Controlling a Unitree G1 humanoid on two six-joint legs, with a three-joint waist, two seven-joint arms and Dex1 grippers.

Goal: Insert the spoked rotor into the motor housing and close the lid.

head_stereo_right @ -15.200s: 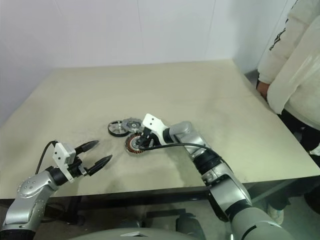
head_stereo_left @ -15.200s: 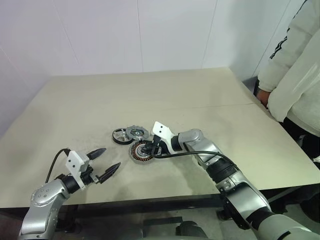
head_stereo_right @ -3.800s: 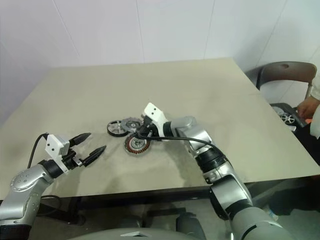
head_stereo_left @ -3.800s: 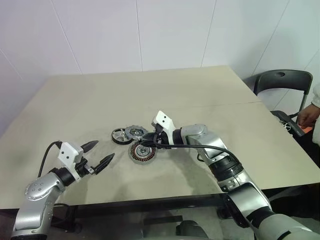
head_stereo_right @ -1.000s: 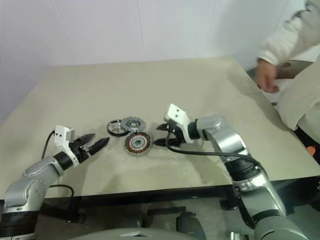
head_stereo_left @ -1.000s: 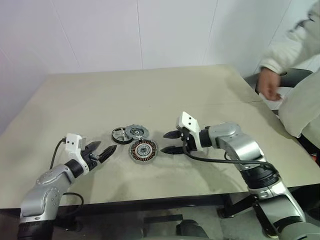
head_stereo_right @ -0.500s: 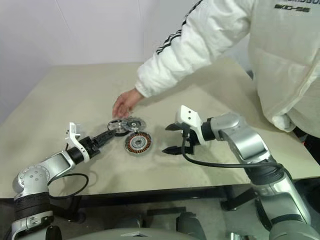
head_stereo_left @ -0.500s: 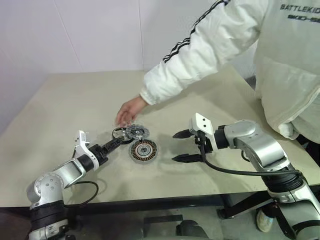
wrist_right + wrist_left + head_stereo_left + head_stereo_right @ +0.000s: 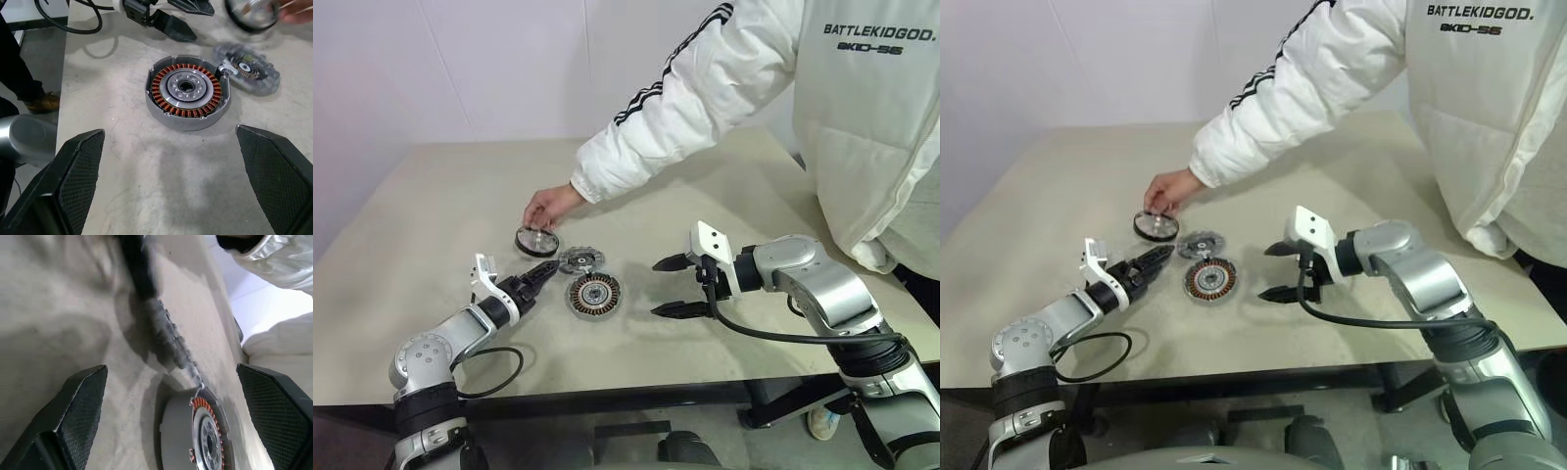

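A person's hand (image 9: 544, 208) grips the spoked rotor (image 9: 536, 241) on the table (image 9: 431, 196), beyond the lid (image 9: 580, 259) and motor housing (image 9: 594, 294). Left gripper (image 9: 540, 276) and right gripper (image 9: 673, 287) are open and empty. The rotor looks rigid, probably heavy; its rim suits gripping.

The person's white jacket (image 9: 862, 117) reads "BATTLEKIDGOD. SKID-56".

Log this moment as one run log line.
rotor: under person's hand, apart from housing | lid: on table beside housing | left claw: open, empty | right claw: open, empty
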